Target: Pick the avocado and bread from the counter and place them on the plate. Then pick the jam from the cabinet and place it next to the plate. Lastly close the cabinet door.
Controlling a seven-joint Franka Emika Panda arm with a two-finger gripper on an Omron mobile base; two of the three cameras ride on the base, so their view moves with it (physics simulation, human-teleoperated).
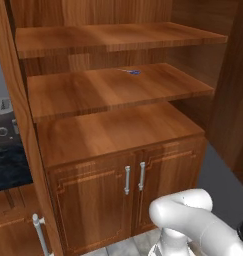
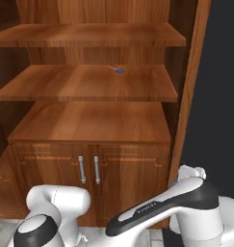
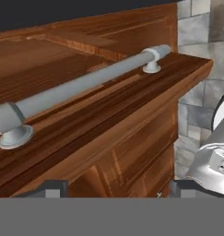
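Note:
The cabinet [image 1: 118, 130] stands with its plain shelves almost bare in both base views. Up close in the hand view is the cabinet door [image 3: 109, 124], its long silver bar handle [image 3: 81, 85] running across the panel. My gripper [image 3: 118, 188] is open near the door's edge. The jaws stand wide with nothing between them. A strip of black marble counter [image 1: 8, 170] shows at the far left. The avocado, bread, plate and jam are out of view.
A tiny blue speck [image 1: 134, 72] lies on the middle shelf. Two small lower doors with metal bar handles [image 1: 134, 177] sit under the shelves. A grey appliance [image 1: 0, 120] stands on the counter at the left. Grey tiled floor [image 3: 196, 106] lies beyond the door.

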